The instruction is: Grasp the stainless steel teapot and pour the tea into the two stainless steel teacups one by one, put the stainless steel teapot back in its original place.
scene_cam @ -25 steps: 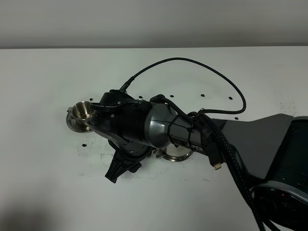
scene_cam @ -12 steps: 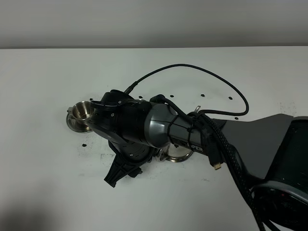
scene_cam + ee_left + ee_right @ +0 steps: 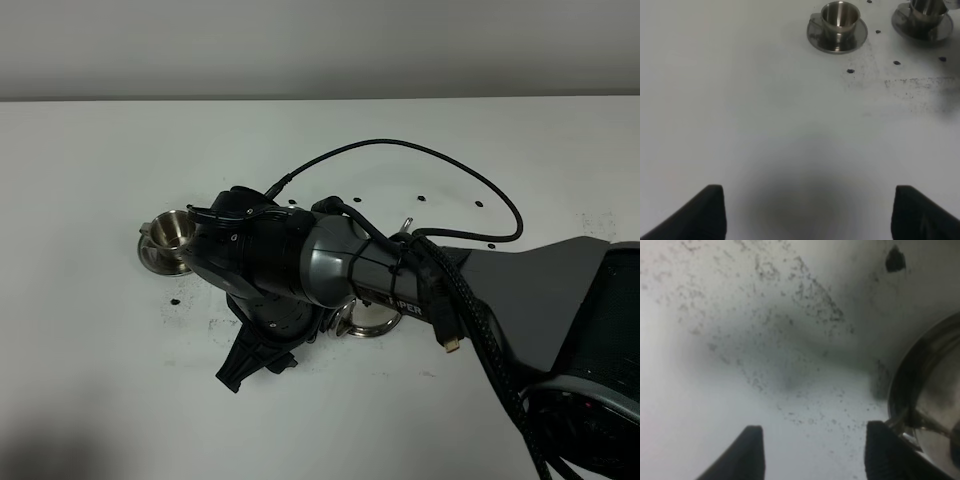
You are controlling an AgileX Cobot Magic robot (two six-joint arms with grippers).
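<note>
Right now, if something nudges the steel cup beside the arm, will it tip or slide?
Probably light: the cup looks small and hollow. It stands on a shiny steel saucer, so a nudge may slide it rather than tip it.

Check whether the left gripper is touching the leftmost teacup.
Apart. The left wrist view shows a stretch of bare table between the left gripper and the leftmost teacup.

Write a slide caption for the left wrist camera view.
Open left gripper hovers over the white table, with two stainless steel teacups on saucers beyond its fingertips.
</note>
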